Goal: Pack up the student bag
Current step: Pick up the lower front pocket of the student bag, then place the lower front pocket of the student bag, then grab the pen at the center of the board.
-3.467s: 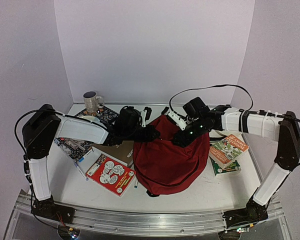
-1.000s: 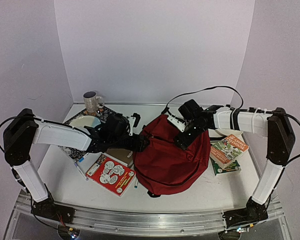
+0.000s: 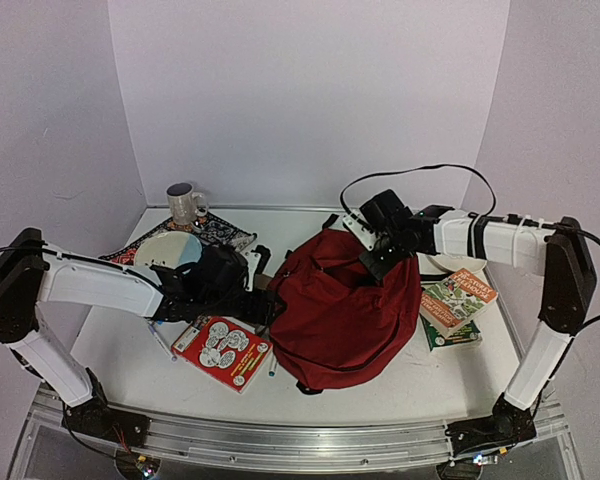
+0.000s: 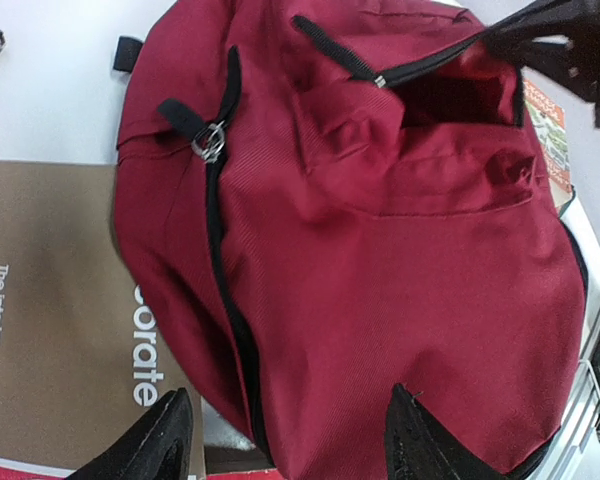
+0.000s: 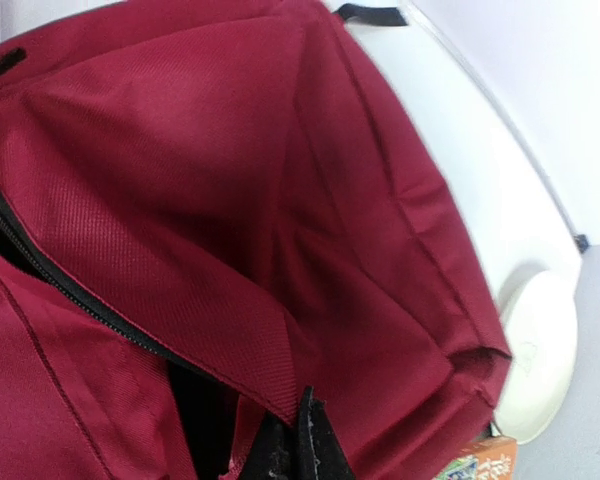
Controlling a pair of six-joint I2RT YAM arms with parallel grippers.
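Grip, right: the right gripper [image 5: 300, 440] is clamped on a fold of red fabric at the lip of the student bag [image 3: 345, 320], just beside the black zip [image 5: 70, 290].
Grip, left: the left gripper [image 4: 292, 445] has its fingers spread and holds nothing. It hangs over the bag's left flank, where the cloth overlaps a brown book [image 4: 50, 330].
Change: a second ago the right fingers were already closed on the rim; now they have pulled the mouth wider. The left arm has swung lower and drawn back towards its own side, and its jaws are barely narrower than before.
Meaning: the mouth is being held up by one edge (a dark gap shows in the left wrist view), so I judge that the opening step is in hand and nothing is packed yet.
Bag, place: mid-table on the white table [image 3: 420, 385], right of centre and between the two grippers.
Bag, axis: the long axis runs far to near. The top, with its black loop, points at the back wall, the rounded base points at the arm mounts, and the opening is tipped up towards the right gripper.
Nearby: a red-and-white book [image 3: 220, 350] lies just left of the base. Green and orange books [image 3: 457, 300] lie near the right side.
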